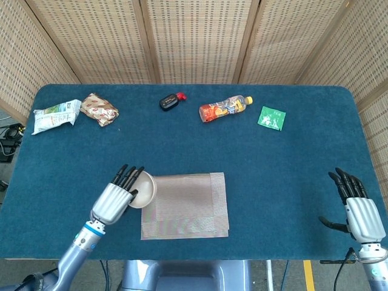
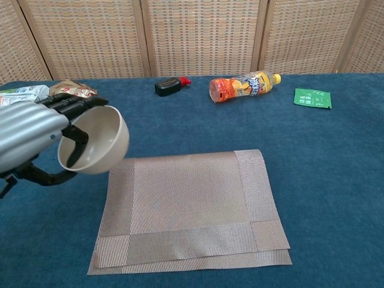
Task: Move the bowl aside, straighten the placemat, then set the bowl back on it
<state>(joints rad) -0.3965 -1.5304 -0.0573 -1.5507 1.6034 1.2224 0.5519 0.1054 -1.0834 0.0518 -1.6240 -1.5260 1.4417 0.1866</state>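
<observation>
Only the head view takes in the right hand (image 1: 360, 213), low at the near right corner of the blue table (image 1: 291, 170) with its fingers straight and spread, holding nothing; the chest view leaves it out altogether. The chest view, in turn, shows the bowl (image 2: 96, 140) from close by: it is tipped on its side, its hollow facing the camera, and lifted clear of the tabletop.

The left hand (image 1: 115, 197) reaches in from the near left edge, fingers curled over the far rim of the bowl (image 1: 143, 188) and the thumb hooked below (in the chest view the left hand (image 2: 29, 139) fills the left edge). It grips the bowl at the left border of the placemat (image 1: 185, 205), partly beyond it.

The bowl is plain cream, smooth inside. The placemat (image 2: 189, 207) is a woven beige-brown rectangle lying flat at the near middle, its near edge showing a doubled layer.
</observation>
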